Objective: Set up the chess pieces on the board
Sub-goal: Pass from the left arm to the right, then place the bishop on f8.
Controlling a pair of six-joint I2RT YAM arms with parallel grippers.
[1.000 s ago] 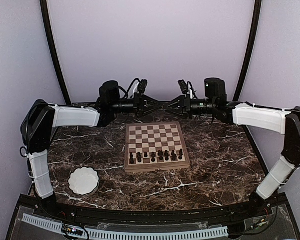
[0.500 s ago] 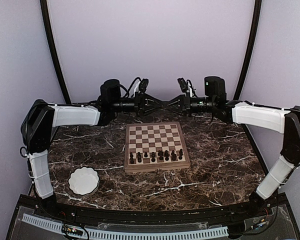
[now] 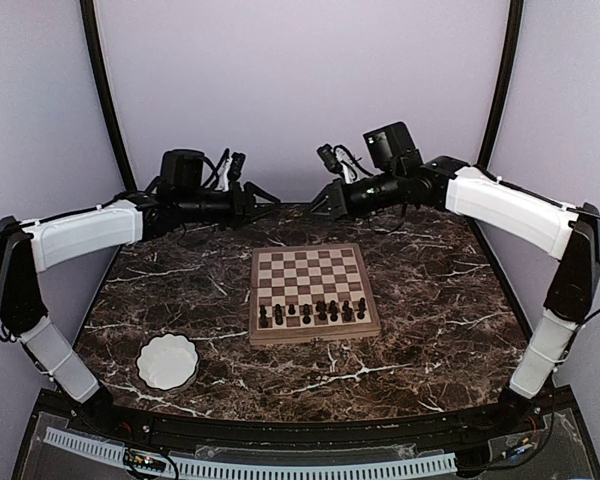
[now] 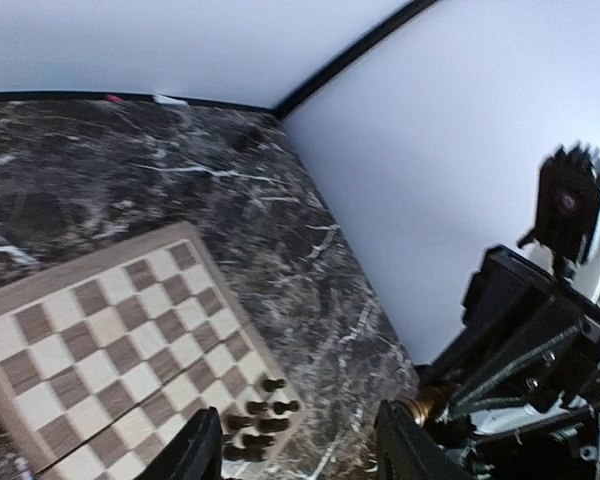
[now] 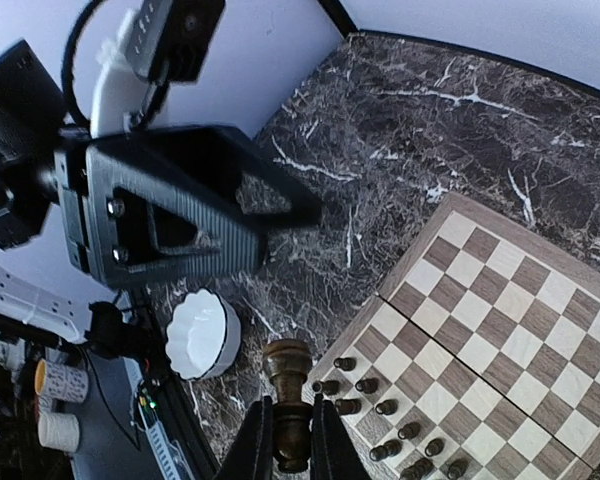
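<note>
Right gripper (image 5: pixel 290 448) — jaws closed on one brown turned-wood chess piece (image 5: pixel 288 392). The piece is pinched by its upper part between the two fingers (image 5: pixel 256 440), and its wide base end points away from the wrist. It is off the board and held in the air.

Left gripper (image 4: pixel 300 452) — fingers (image 4: pixel 195 450) stand apart, with nothing between them or touching them.

In the top view both arms are raised above the far part of the dark brown, white-veined marble table (image 3: pixel 440 300). The two gripper tips face each other across a gap and do not touch. Both lie beyond the far edge of the board.

The square wooden chessboard, with tan and dark brown checks and a light wood rim (image 3: pixel 308 249), lies flat near the middle of the table. The small dark brown-black chessmen (image 3: pixel 321 311) stand upright on its two nearest ranks. They are spaced out on the left half and bunched closer on the right half. An exact count and the types of chessmen cannot be told at this size.

A white scalloped bowl (image 3: pixel 167 362) sits on the table at the near left, well apart from the board. In the right wrist view it shows just past the board's near-left corner, under the left gripper's black body.
</note>
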